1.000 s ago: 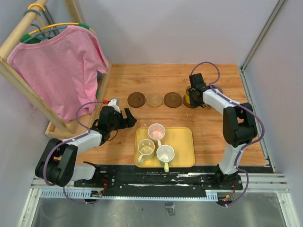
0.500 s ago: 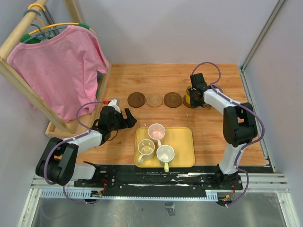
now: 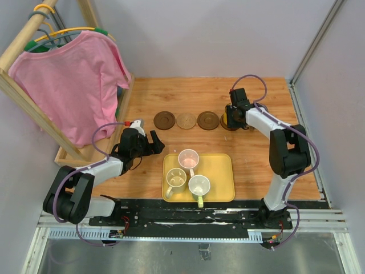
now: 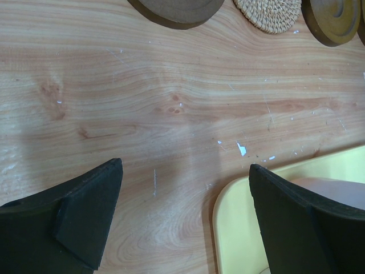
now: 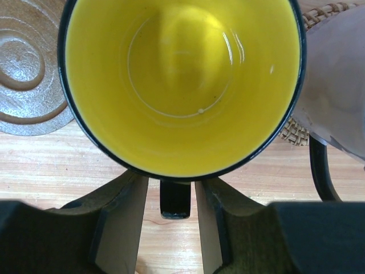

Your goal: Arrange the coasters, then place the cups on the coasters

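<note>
The right gripper [image 5: 171, 185] has its two fingers [image 5: 122, 222] a little apart, one on each side of the dark handle [image 5: 175, 201]. There is a thin gap on both sides, so it is open and not squeezing. Just past the fingertips stands the yellow cup with a dark rim [image 5: 182, 85], upright. I think it sits on its own coaster, so no grip is needed. On one side of the fingers lies a dark brown round coaster with rings [image 5: 25, 74]. On the other side is a grey-purple cup [image 5: 336, 85], with a woven tan round coaster [image 5: 295, 128] showing under it.

The left gripper [image 4: 185, 211] is wide open and holds nothing, above the wooden table [image 4: 171, 103]. The corner of the yellow rectangular plastic tray [image 4: 239, 228] is just beside one finger. I think it waits there for the next cup.
</note>
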{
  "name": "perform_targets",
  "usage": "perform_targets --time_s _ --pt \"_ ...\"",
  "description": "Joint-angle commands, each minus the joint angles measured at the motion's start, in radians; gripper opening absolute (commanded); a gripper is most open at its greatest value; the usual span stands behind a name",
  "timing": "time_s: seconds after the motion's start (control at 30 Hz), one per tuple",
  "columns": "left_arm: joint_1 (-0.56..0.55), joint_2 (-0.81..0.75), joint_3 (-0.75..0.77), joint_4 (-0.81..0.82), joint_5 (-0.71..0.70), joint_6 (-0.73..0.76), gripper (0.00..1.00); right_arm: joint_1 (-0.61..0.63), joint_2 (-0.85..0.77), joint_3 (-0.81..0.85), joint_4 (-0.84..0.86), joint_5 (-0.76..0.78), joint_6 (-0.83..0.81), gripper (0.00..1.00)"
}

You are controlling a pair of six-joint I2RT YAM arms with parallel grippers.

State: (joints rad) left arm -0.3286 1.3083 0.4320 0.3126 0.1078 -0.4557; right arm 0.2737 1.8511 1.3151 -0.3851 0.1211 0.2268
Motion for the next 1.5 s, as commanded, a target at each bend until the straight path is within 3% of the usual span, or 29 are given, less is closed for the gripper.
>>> perform_targets --time_s 0.0,1.47 --pt "-0.007 -0.001 0.013 0.026 0.001 0.006 0.96 -0.018 -0.052 -0.030 0.005 -0.027 0.024 0.39" --pt "-0.007 -0.003 -0.008 0.047 0.011 -0.008 0.96 0.030 -0.083 -0.090 0.002 -0.038 0.035 0.35"
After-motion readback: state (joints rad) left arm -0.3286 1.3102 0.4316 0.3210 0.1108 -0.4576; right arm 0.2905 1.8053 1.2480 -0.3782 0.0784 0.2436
